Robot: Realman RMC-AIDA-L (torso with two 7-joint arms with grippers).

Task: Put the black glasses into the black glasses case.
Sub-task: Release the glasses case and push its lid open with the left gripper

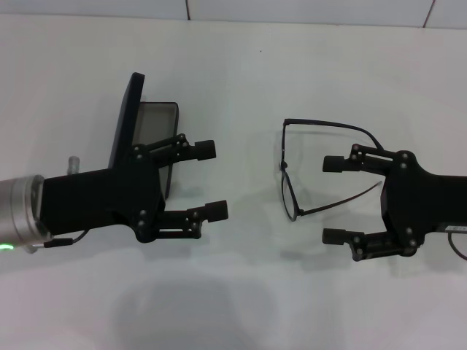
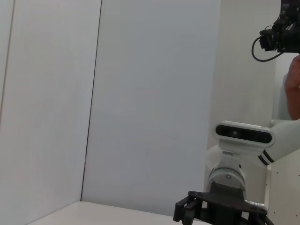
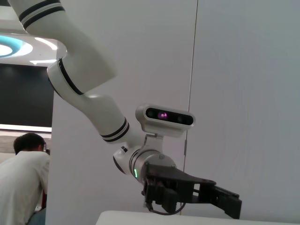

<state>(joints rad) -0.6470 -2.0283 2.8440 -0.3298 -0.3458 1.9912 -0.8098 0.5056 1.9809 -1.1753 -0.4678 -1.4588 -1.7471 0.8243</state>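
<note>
The black glasses (image 1: 288,186) lie unfolded on the white table (image 1: 233,65) right of centre, with both temple arms pointing toward my right gripper. That right gripper (image 1: 332,200) hovers open just right of the lenses, its upper finger between the two temple arms. The black glasses case (image 1: 129,117) stands open at the left, lid raised and grey lining (image 1: 157,122) showing. My left gripper (image 1: 213,179) is open and empty. It sits over the case's near end and hides part of it. The wrist views show neither the glasses nor the case.
The left wrist view shows white wall panels and the right arm's wrist camera (image 2: 243,133). My left arm (image 3: 140,168) appears in the right wrist view, with a seated person (image 3: 23,173) far behind it. The table's back edge meets the wall (image 1: 306,11).
</note>
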